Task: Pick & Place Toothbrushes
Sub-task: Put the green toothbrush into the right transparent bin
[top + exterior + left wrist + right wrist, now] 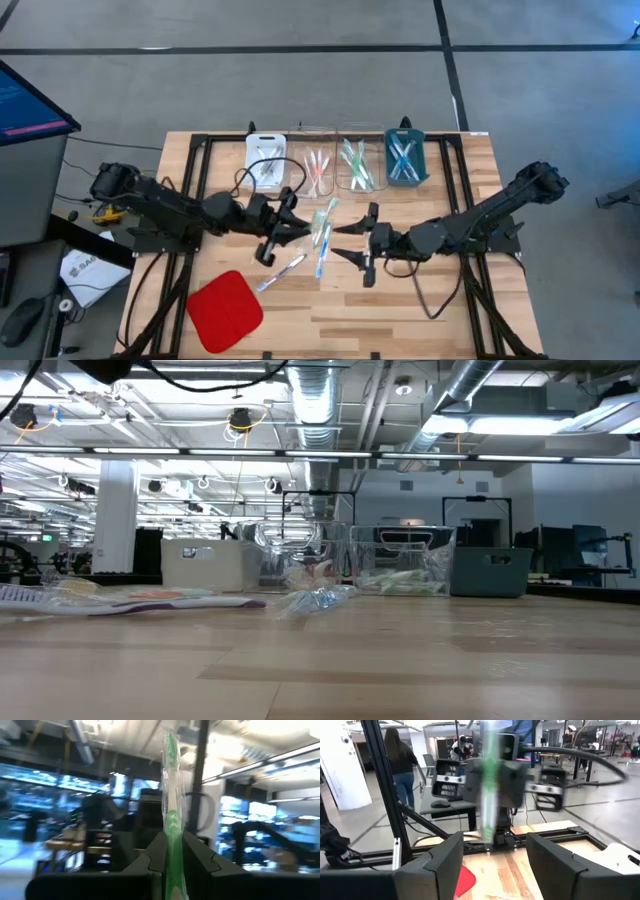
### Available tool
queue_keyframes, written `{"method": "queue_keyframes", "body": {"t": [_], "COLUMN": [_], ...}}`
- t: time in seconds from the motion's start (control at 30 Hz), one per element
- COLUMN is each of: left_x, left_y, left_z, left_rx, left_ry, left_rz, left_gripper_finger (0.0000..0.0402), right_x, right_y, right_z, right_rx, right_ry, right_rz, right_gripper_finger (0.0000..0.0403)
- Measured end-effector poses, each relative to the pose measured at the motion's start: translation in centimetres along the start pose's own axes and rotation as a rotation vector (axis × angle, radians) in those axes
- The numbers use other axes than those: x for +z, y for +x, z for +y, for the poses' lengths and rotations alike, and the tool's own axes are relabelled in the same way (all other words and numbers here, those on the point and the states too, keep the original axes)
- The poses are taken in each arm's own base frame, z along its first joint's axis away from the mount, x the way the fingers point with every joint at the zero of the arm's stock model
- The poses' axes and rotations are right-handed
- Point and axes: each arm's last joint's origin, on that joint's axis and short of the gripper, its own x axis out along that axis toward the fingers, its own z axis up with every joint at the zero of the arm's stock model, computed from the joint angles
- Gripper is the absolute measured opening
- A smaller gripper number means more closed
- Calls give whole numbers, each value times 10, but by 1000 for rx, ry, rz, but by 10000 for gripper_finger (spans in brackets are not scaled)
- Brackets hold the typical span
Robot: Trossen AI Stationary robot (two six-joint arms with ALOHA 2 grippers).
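- Toothbrush with green accents (172, 820) is clamped between the left gripper (290, 222)'s fingers and is raised above mid-table; in the left wrist view its long axis runs straight out past the fingertips, standing upright in that picture.
- In the right wrist view the same brush appears as a blurred green stick directly ahead, between and beyond the right arm's own fingers, with the left gripper behind it.
- The right gripper (362, 245) is set wide, nothing between its fingers, and faces the left gripper across a short gap at the table's centre; the brush lies between the two.
- A handover or a regrip is judged to be the step in hand; the left gripper is the one in contact, the right one near but apart.
- Further toothbrushes (322, 243) lie loose on the wood just below the two grippers in the high view.
- The row of trays (405, 158) at the far edge already holds sorted brushes, and the red pad (224, 310) is well apart on the near left.
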Motion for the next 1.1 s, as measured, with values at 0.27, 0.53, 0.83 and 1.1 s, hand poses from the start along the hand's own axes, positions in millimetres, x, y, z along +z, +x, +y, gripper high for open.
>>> {"method": "queue_keyframes", "body": {"t": [0.27, 0.53, 0.83, 1.1], "left_x": [-23, -24, -25, -22], "left_y": [20, 22, 22, 23], "left_z": [4, 4, 4, 9], "left_rx": [27, 24, 24, 38], "left_ry": [15, 15, 15, 22], "left_rz": [53, 51, 52, 45], "left_gripper_finger": [28, 28, 28, 28], "right_x": [-5, -4, -5, -18], "right_y": [22, 24, 30, 44], "right_z": [9, 9, 0, -11], "right_rx": [12, 4, -28, -75], "right_ry": [-68, -29, 1, -4], "right_rz": [24, 45, 50, 78], "right_gripper_finger": [210, 210, 219, 220]}}
